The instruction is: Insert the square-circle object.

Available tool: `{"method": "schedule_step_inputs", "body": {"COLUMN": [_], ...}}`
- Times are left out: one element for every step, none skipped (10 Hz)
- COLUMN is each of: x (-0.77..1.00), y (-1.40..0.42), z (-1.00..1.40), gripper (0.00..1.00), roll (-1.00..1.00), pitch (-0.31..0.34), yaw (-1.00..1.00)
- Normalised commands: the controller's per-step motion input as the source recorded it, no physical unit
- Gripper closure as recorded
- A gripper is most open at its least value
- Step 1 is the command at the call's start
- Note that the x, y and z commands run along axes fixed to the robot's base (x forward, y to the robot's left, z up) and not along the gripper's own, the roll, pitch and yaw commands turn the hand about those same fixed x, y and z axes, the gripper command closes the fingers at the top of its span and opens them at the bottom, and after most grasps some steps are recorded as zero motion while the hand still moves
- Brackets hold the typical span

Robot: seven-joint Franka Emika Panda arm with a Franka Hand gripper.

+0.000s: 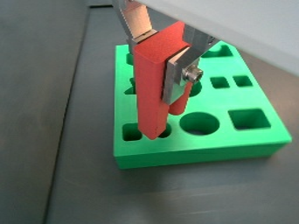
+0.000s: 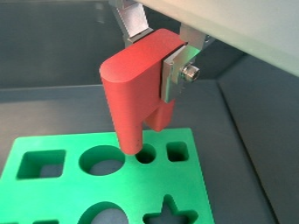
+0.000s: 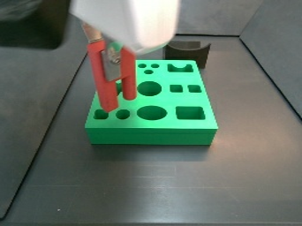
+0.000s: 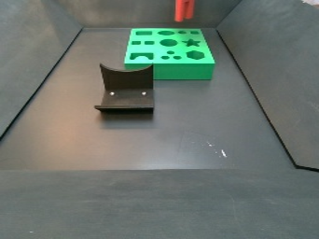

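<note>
The gripper (image 1: 167, 61) is clamped on the square-circle object (image 1: 156, 87), holding it upright over the green slab (image 3: 154, 110) on the counter (image 4: 187, 131). In a side view, its 2 prongs (image 3: 112, 88) hang above the slab's top near a corner. Judged from the wrist views, keep it vertical, align both prongs with their holes (image 2: 128, 157), then descend slowly. The dark block (image 3: 186, 51) lies beyond the slab.

No readable text anywhere.

You will find no letters, numbers, labels or brand marks on the gripper (image 1: 160, 54) above the slab, the square-circle object (image 2: 135, 92) it holds, the green slab (image 3: 154, 113) or the fixture (image 4: 123, 90).
</note>
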Motion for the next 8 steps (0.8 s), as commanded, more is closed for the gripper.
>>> {"method": "schedule_step_inputs", "body": {"x": [-0.17,-0.10,-0.01,0.00,0.00,0.00,0.00,0.00], "y": [0.04,0.01,0.00,0.00,0.00,0.00,0.00,0.00], "z": [-0.20,-0.21,-0.24,-0.25,-0.24,-0.25,-0.26,-0.25], "gripper": [1.00,1.00,1.00,1.00,1.00,1.00,1.00,1.00], "roll": [0.03,0.05,0.06,0.06,0.06,0.07,0.07,0.09], "pitch": [0.000,0.000,0.000,0.000,0.000,0.000,0.000,0.000], "yaw": [-0.91,-0.95,-1.00,-1.00,-1.00,-1.00,-1.00,-1.00]}}
